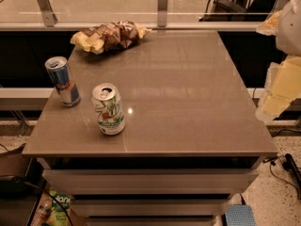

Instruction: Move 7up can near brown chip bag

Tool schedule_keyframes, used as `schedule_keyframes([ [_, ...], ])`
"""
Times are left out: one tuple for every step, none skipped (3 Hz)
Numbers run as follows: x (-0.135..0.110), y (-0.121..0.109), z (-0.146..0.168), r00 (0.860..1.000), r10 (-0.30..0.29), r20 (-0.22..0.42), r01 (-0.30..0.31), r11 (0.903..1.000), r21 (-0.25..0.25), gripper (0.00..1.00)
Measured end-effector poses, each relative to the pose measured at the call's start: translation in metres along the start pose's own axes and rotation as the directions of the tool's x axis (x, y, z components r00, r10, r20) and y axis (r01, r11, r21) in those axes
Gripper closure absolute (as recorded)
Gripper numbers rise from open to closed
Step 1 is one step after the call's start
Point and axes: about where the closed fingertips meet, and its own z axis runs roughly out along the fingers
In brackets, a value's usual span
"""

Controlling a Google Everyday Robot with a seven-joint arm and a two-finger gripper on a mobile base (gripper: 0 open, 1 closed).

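The 7up can [108,109] stands upright on the grey-brown table [188,93], near its front left. It is white with green markings and a silver top. The brown chip bag [111,36] lies at the far left corner of the table, dark brown in the middle with pale yellow ends. My gripper [278,86] is at the right edge of the view, beyond the table's right side and raised, far from both the can and the bag. It holds nothing that I can see.
A taller slim blue and silver can [63,81] stands at the table's left edge, just left of the 7up can. A glass railing [162,6] runs behind the table. Drawers [150,180] are below the tabletop. Cables [287,166] lie on the floor at the right.
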Motion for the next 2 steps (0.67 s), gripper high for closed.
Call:
schedule_keyframes([
  [0.0, 0.0, 0.0, 1.0, 0.0, 0.0, 0.0, 1.0, 0.0, 0.0],
  [-0.0031, 0.0012, -0.002, 0.999, 0.018, 0.032, -0.019, 0.9998, 0.006, 0.0],
])
